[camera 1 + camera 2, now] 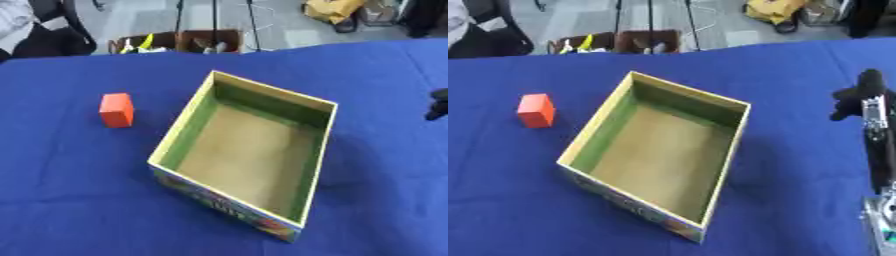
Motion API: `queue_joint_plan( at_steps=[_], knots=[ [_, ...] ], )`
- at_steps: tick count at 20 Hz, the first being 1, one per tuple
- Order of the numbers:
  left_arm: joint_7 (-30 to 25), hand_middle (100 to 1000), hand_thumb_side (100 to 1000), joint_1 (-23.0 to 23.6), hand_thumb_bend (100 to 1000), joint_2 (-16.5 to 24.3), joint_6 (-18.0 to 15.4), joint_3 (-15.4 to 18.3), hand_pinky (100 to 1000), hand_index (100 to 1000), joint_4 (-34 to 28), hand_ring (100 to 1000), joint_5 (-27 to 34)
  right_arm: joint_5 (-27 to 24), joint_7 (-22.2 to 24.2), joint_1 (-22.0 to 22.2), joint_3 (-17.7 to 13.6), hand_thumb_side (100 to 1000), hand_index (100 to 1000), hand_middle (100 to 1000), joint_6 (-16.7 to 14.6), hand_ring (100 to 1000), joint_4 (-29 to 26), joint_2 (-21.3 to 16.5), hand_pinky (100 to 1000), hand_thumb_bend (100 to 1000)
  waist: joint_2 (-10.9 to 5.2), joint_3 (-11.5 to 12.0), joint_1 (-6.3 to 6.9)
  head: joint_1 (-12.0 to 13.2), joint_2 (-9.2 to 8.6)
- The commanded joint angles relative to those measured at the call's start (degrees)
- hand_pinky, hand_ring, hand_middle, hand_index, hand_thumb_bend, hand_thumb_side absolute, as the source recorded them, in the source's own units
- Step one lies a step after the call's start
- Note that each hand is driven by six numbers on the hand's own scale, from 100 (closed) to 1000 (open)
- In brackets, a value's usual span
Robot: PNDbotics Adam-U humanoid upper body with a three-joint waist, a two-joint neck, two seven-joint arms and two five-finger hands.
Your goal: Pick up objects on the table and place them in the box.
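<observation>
Orange block [116,110] sits left of centre on blue tablecloth [70,200], outside empty cardboard box [320,150]. Right hand [861,97] at right edge holds nothing; finger state unclear.

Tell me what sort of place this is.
Probably a lab or workshop: a table under a blue cloth, black tripod-like stand legs on a grey floor, and open brown cardboard boxes of odds and ends behind.

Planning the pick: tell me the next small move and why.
Probably bring the left hand, which shows in no view, in toward the orange block. The block stands on the blue table to the left of the box, apart from it, and the box holds nothing yet. The right hand is at the far right edge, across the box from the block, so it looks the poorer choice.
</observation>
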Motion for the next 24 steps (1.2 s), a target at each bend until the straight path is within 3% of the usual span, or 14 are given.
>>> queue_joint_plan(
  at_steps=[1, 4, 7, 12, 21, 22, 24],
  knots=[
    [-2.0, 545, 761, -3.0, 100, 4.6, -0.4, -0.3, 292, 732, 3.7, 478, 0.4, -0.3, 0.0, -0.2, 0.0, 1000, 561, 434, -0.4, 440, -0.8, -1.7, 635, 495, -1.24, 0.3, -0.22, -0.2, -0.97],
    [-5.5, 570, 766, -6.9, 100, 6.5, -2.4, -1.2, 317, 759, 8.7, 497, 0.1, -0.2, 0.1, -0.1, 0.1, 1000, 561, 434, -0.6, 440, -0.6, -2.0, 635, 496, -1.04, 0.3, -0.33, 0.1, -0.77],
    [-10.2, 618, 781, -10.2, 100, 7.6, -5.3, -2.0, 359, 809, 13.3, 535, -1.2, -0.2, 0.1, -0.2, 0.3, 1000, 560, 434, -0.9, 440, -0.5, -2.3, 634, 497, -0.92, 0.2, -0.43, 0.8, 0.6],
    [-18.9, 698, 799, -14.6, 100, 7.4, -10.6, -2.4, 430, 876, 20.1, 602, -3.9, -0.3, 0.1, -0.3, 0.3, 1000, 560, 434, -1.1, 440, -0.6, -2.5, 633, 497, -0.81, -0.4, -0.4, 2.9, 1.98],
    [-27.8, 803, 766, -23.2, 100, 6.6, -17.4, -3.8, 550, 943, 31.6, 720, -12.4, -0.1, 0.4, -0.1, 0.7, 1000, 560, 434, -1.5, 441, -0.3, -3.1, 634, 495, -0.21, -1.4, -0.22, 3.9, 0.92],
    [-29.0, 819, 761, -24.4, 115, 6.4, -18.1, -4.0, 573, 952, 33.0, 740, -13.4, 0.0, 0.4, -0.1, 0.7, 1000, 560, 434, -1.5, 441, -0.2, -3.2, 634, 490, -0.13, -1.5, -0.24, 3.8, 0.65],
    [-31.3, 840, 780, -26.7, 229, 5.9, -19.6, -4.5, 597, 968, 35.5, 760, -15.9, 0.0, 0.4, -0.1, 0.7, 1000, 560, 434, -1.6, 441, -0.1, -3.5, 634, 495, 0.03, -1.7, -0.29, 3.7, 0.13]
  ],
)
